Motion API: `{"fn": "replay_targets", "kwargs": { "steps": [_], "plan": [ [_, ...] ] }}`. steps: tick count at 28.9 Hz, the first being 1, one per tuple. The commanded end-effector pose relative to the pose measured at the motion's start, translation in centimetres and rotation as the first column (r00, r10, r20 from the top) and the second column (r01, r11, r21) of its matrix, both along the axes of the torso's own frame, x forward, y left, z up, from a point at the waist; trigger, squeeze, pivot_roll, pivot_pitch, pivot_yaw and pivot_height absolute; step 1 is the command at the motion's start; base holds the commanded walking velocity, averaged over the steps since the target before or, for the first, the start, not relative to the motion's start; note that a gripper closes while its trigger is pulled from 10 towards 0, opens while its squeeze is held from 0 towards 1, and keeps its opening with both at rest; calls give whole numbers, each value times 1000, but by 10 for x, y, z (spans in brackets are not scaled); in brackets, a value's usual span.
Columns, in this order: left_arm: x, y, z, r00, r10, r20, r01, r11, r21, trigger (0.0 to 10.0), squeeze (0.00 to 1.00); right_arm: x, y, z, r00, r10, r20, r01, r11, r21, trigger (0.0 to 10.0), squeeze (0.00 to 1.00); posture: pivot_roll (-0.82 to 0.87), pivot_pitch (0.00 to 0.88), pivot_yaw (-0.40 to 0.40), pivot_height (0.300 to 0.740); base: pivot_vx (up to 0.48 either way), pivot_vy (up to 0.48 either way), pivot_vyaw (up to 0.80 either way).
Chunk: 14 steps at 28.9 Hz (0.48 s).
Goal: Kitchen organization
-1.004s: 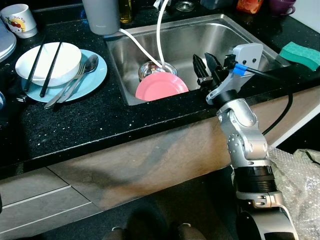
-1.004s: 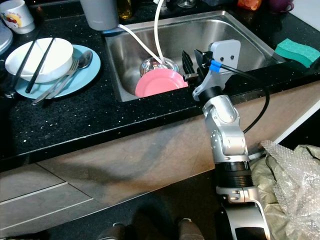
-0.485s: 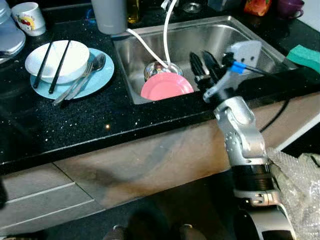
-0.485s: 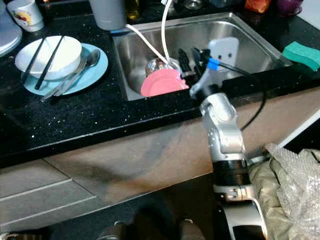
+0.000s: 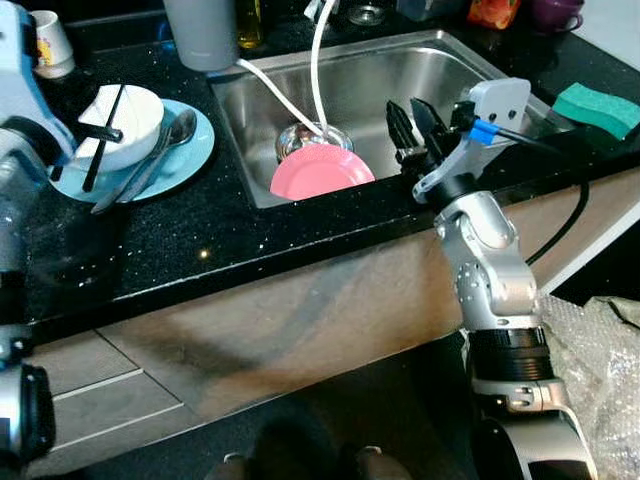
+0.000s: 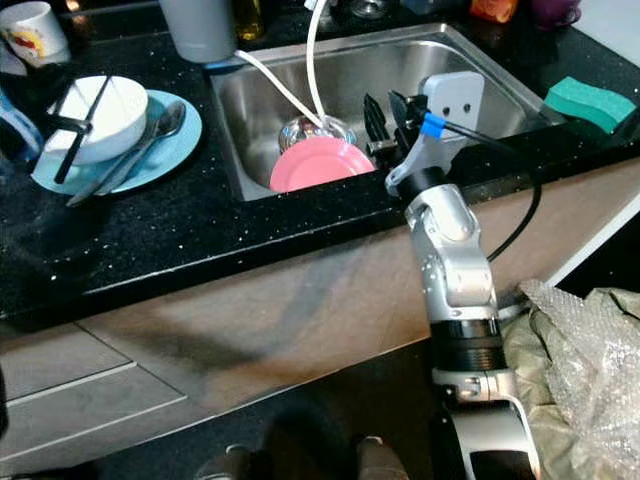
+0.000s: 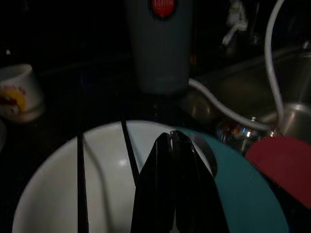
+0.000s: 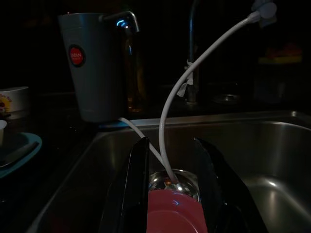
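**Both arms up at the counter, one at the sink and one over the bowl**

I have the black counter (image 5: pixel 230 240) in front of me with the steel sink (image 5: pixel 370 80) set into it. My right arm reaches over the sink's near edge, and the right gripper (image 5: pixel 418 125) hangs above the basin with its two fingers spread apart and nothing between them. Just beside it, toward my left, the pink plate (image 5: pixel 320 172) leans in the sink, with a shiny metal bowl (image 5: pixel 305 138) behind it. In the right wrist view the plate sits low between the fingers, not touching them as far as I can tell. Two white hoses (image 5: pixel 318 60) drop into that metal bowl. Behind them, at the sink's far left corner, stands a grey jug (image 5: pixel 200 30).

My left arm is up at the left edge, and the left gripper (image 7: pixel 174 138) is over the white bowl (image 5: pixel 125 122), its fingers pressed together on nothing. Black chopsticks (image 5: pixel 103 135) lie across the bowl, which sits on a blue plate (image 5: pixel 165 160). A fork and spoon (image 5: pixel 160 145) rest on that plate beside the bowl. Beyond the left gripper is a white mug (image 6: pixel 25 30). Off past the right gripper, on the counter's right end, lies a green sponge (image 5: pixel 595 105).
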<state>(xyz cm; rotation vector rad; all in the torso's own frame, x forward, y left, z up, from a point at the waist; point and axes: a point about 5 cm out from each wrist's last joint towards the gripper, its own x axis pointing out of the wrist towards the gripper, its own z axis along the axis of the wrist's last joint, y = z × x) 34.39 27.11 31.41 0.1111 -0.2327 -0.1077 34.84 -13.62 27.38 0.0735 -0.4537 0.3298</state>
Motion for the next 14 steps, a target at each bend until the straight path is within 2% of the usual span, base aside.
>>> {"fn": "replay_targets", "kwargs": {
  "steps": [1,4,7,9,12,13,14],
  "plan": [
    [-3,-3,-5,999,21,-32,-20,999,30,10000,0,-3,-1,1,1000,5,5,-5,1000,4,10000,0,31,172,20,740,0,0,0],
    [-5,-5,-6,998,45,-35,-43,998,52,10000,0,-3,0,0,1000,6,3,-6,1000,2,10000,0,31,171,18,740,0,0,0],
    [-5,-4,-4,991,122,-46,-120,991,53,10000,0,-4,1,0,1000,8,-1,-8,1000,-1,10000,0,31,174,17,740,0,0,0],
    [-6,-4,0,990,137,-16,-136,990,47,10000,0,-4,2,-1,1000,12,-4,-12,1000,-2,10000,0,35,178,15,740,0,0,0],
    [-9,-10,5,998,61,17,-61,997,42,10000,0,-4,3,-1,1000,16,-8,-16,1000,-2,10000,0,38,179,14,740,0,0,0],
    [-13,-15,8,999,29,39,-32,995,98,10000,0,-4,4,-2,1000,22,-15,-22,1000,-6,10000,0,39,179,13,740,0,0,0],
    [-13,-15,8,999,29,39,-32,995,98,10000,0,-4,4,-2,1000,22,-15,-22,1000,-6,10000,0,39,179,13,740,0,0,0]
  ]
}}
